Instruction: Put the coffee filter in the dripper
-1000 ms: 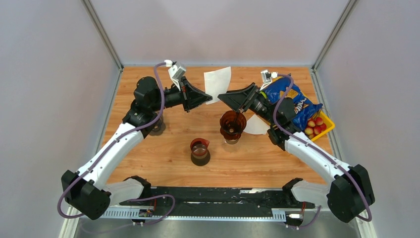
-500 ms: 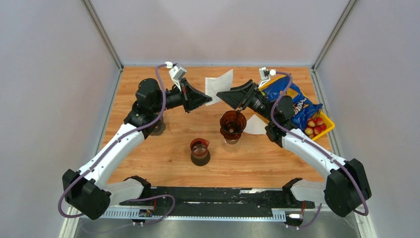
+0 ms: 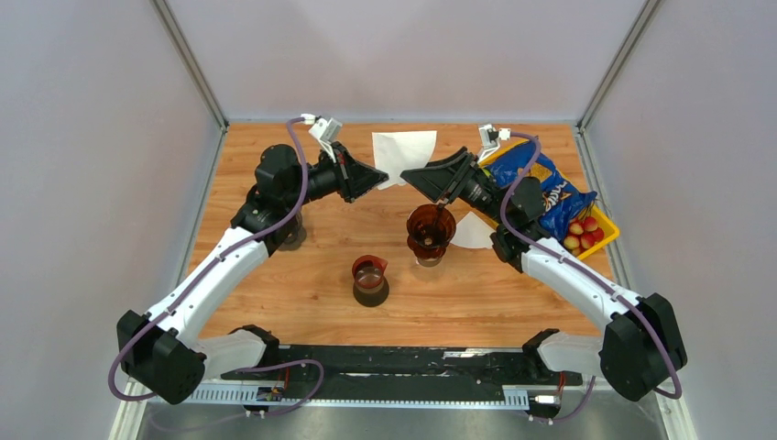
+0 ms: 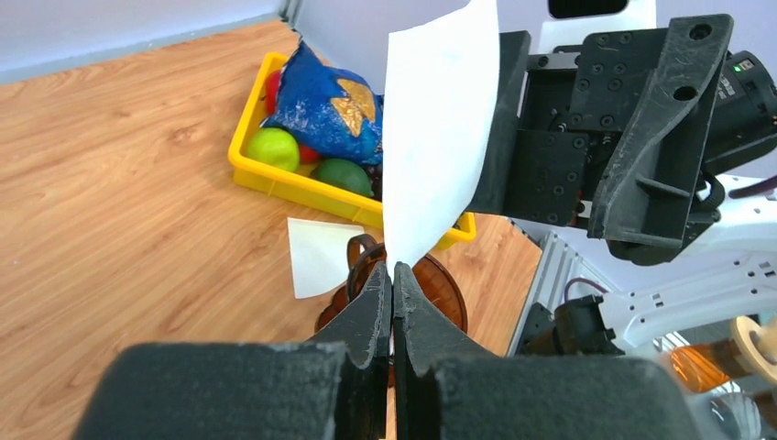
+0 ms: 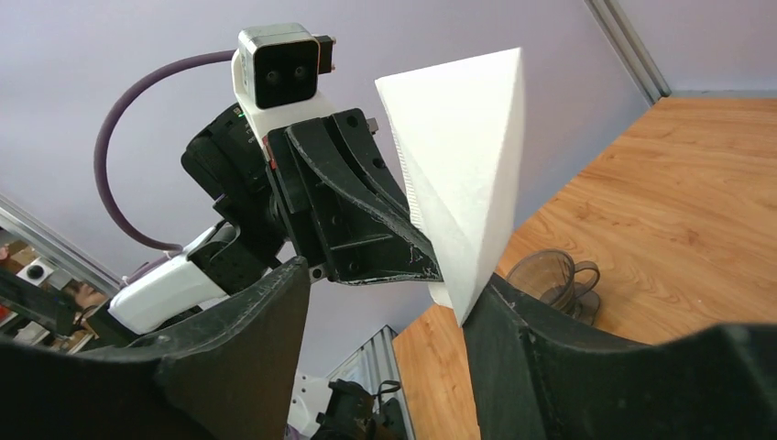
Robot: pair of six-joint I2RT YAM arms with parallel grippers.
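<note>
Top external view: two paper filters, one dripper, one small glass jug, one yellow tray and one chip bag. The coffee filter [image 3: 404,147] is held up in the upper centre of the frame, between the two gripper tips. The second filter [image 3: 475,231] lies flat on the table just right of the amber dripper [image 3: 431,229], which stands at centre. The glass jug [image 3: 370,278] sits lower left of the dripper, apart from it. At the right edge, the yellow tray [image 3: 606,240] holds the blue chip bag [image 3: 541,188] and several small fruits; the left wrist view shows green and red ones among them.

The left gripper [image 4: 392,275] is pinched closed on the lower point of the coffee filter. The right gripper [image 5: 389,275] has its jaws spread, with the filter's edge between them and close to one finger; contact cannot be told.

The held filter is white, folded flat into a fan shape, with a sharp crease and a crimped seam along one side.
</note>
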